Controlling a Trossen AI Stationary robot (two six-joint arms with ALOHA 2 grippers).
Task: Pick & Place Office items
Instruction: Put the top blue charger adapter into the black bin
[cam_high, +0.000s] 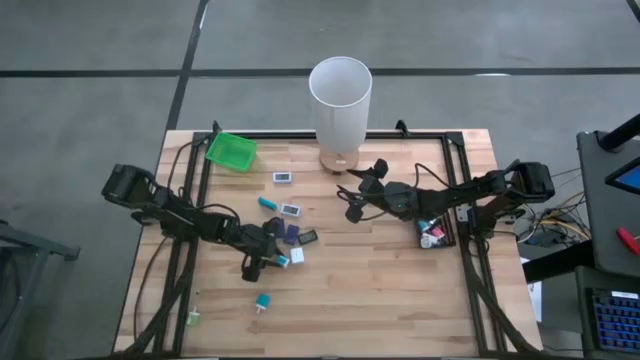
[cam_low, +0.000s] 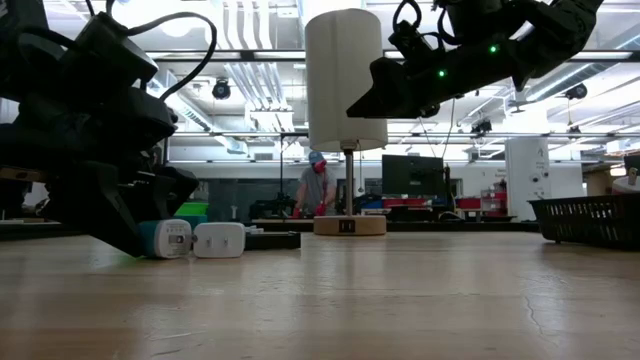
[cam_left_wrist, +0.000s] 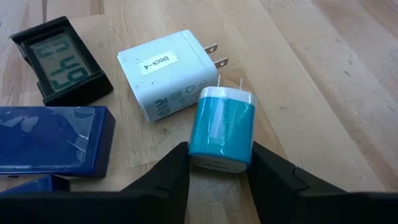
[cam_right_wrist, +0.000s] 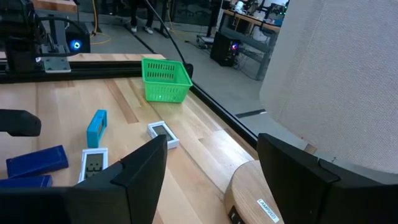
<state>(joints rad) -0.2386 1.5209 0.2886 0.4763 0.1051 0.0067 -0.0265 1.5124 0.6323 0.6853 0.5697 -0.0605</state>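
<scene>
A teal wall charger (cam_left_wrist: 221, 130) lies on the wooden table with its prongs pointing away from my left gripper (cam_left_wrist: 217, 177), which is shut on it near the table's middle left (cam_high: 278, 258). Beside it lie a white charger (cam_left_wrist: 165, 74), a small black display (cam_left_wrist: 59, 59) and dark blue boxes (cam_left_wrist: 53, 140). The low view shows the teal charger (cam_low: 165, 238) and the white charger (cam_low: 220, 240) side by side on the table. My right gripper (cam_right_wrist: 211, 149) hovers open above the table by the white cylinder's wooden base (cam_right_wrist: 261, 193), with nothing between its fingers. My left gripper pinches the teal charger's two long sides at its rear end (cam_left_wrist: 199, 152) between its two fingers (cam_left_wrist: 168, 180). The fingers slant down from the table's left side and lie along the charger. The charger lies flat, its underside on the table.
The tall white cylinder (cam_high: 340, 95) stands at the far middle. A green basket (cam_high: 231, 150) sits at the far left and a black tray (cam_high: 435, 232) at the right. More small items lie scattered (cam_high: 283, 177) (cam_high: 291, 210) (cam_high: 263, 301) (cam_high: 193, 320).
</scene>
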